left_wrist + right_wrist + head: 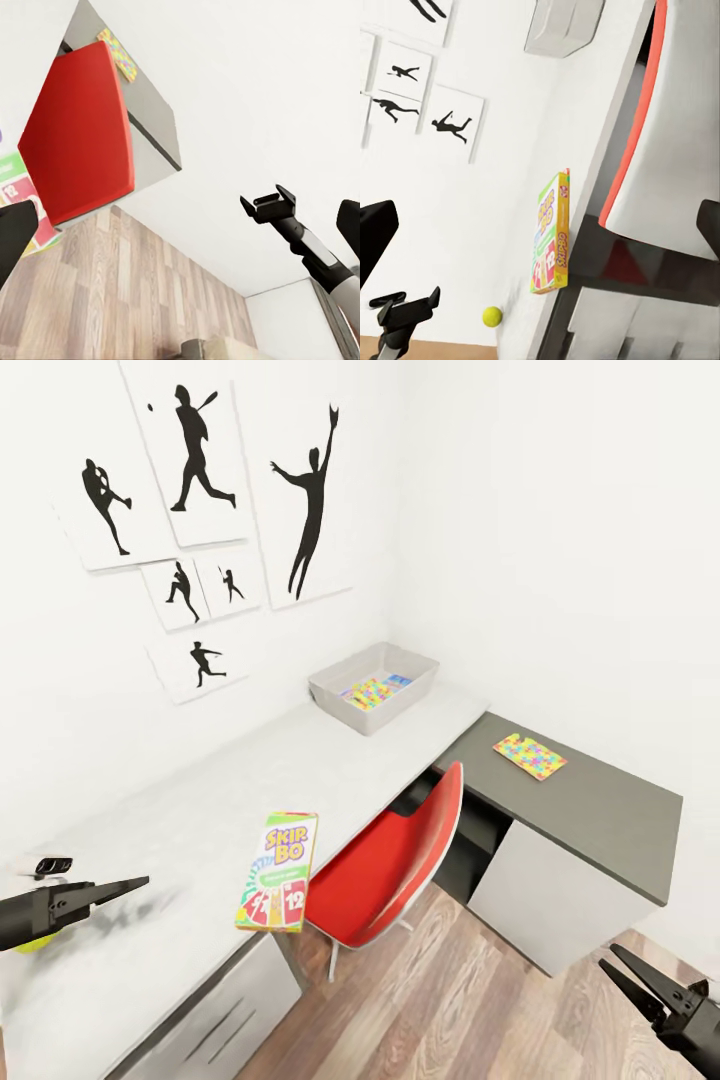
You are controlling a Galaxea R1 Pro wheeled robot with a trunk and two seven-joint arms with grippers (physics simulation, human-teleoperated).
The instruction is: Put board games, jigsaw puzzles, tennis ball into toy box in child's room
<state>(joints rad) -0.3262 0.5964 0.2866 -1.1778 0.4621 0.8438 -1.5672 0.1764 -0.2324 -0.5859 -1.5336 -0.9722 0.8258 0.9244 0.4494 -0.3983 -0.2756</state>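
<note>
Corner desk with toys, box and chair

The toy box (375, 685) sits at the table's (200, 810) far corner with a jigsaw puzzle (367, 693) in it; a board game (279, 871) overhangs the front edge, left of the chair (385, 865); another puzzle (529, 755) lies on the right wing; the tennis ball (493, 316) rests near the left end.

Child's room: corner desk (200, 800); red chair (385, 865); toy box (375, 685); sports silhouettes (195, 450)
</note>
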